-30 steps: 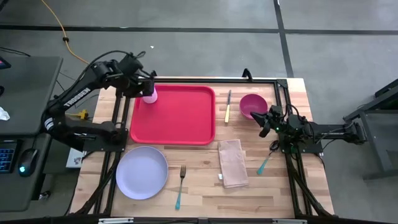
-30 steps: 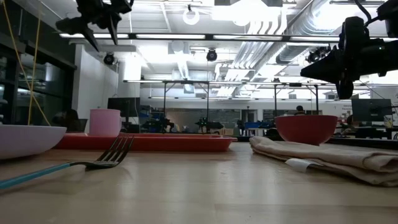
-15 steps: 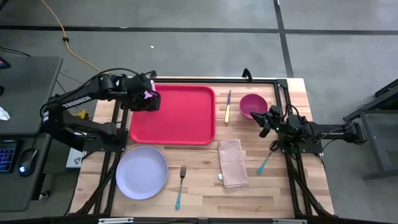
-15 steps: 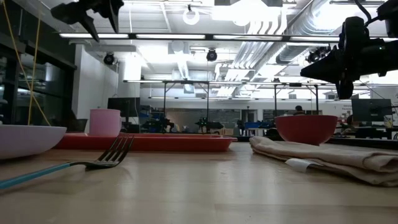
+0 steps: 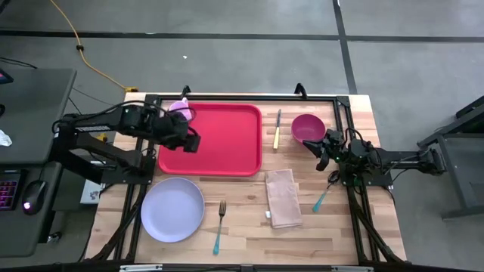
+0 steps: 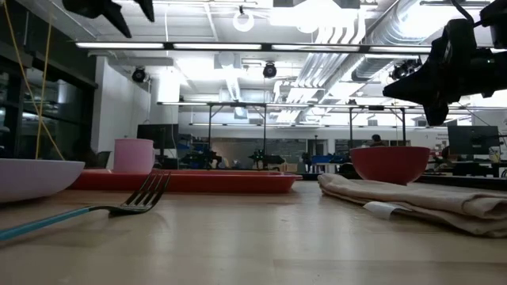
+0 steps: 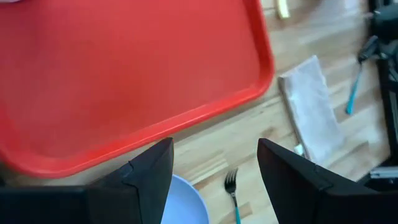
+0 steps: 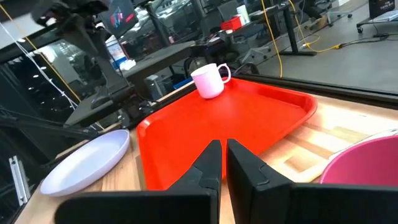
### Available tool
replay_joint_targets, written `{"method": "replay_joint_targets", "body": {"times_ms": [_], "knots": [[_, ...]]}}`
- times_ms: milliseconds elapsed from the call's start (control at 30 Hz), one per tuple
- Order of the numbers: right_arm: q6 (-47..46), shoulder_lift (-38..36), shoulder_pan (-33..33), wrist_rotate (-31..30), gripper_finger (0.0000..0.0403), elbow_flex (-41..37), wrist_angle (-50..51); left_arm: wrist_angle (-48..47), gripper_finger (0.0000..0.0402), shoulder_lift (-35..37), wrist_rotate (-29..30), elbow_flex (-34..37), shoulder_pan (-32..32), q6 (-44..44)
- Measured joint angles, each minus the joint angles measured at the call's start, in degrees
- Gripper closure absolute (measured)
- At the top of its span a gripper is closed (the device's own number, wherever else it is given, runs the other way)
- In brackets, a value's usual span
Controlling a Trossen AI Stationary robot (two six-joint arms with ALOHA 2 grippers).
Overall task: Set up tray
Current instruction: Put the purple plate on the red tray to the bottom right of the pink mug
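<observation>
The red tray (image 5: 219,143) lies flat on the table's far left part. A pink mug (image 5: 180,112) stands upright in the tray's far left corner; the right wrist view shows the mug (image 8: 210,79) too. My left gripper (image 5: 189,140) hangs open above the tray's left side, well clear of it. In its wrist view the left gripper (image 7: 214,146) looks down past the tray's near rim (image 7: 186,118). My right gripper (image 5: 321,155) is shut and waits in the air near the magenta bowl (image 5: 306,128).
A lavender plate (image 5: 172,209) sits near the tray's left corner, with a teal-handled fork (image 5: 219,225) beside it. A folded beige napkin (image 5: 283,198), a yellow-handled knife (image 5: 277,128) and a teal spoon (image 5: 325,195) lie to the tray's right.
My left gripper has moved from above the mug at the tray's far left corner toward the table's near edge and a little to the right, and now hangs over the tray's left side. The mug has stayed standing where it was.
</observation>
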State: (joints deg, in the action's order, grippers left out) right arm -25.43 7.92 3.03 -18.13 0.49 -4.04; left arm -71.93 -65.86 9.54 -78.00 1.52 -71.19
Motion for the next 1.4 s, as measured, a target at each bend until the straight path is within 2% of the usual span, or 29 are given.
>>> {"method": "replay_joint_targets", "body": {"times_ms": [200, 467, 833, 1000, 1200, 1400], "knots": [[0.0, 0.0, 0.0, 0.0, 0.0402, 0.0, 0.1, 3.0, 0.0140, -3.2, 2.2, 0.0, 6.3, 0.3], [0.0, 0.3, 0.0, 0.3, 0.0402, 0.0, 0.3, 2.4, 0.0140, -7.0, 0.5, 0.0, 13.3, -1.6], [0.0, 0.4, 0.0, 0.5, 0.0402, 0.0, 0.4, -11.6, 0.0140, -8.4, -4.1, -0.1, 22.5, -13.4], [0.0, 0.4, 0.0, 0.5, 0.0402, 0.0, 0.4, -14.3, 0.0140, -8.3, -4.5, 0.0, 25.7, -17.7], [0.0, 0.4, 0.0, 0.5, 0.0402, 0.0, 0.3, -16.3, 0.0140, -8.4, -4.1, 0.6, 26.6, -17.1], [0.0, 0.4, 0.0, 0.7, 0.0402, 0.0, 0.1, -17.2, 0.0140, -8.4, -3.2, 5.0, 26.6, -10.2]]}}
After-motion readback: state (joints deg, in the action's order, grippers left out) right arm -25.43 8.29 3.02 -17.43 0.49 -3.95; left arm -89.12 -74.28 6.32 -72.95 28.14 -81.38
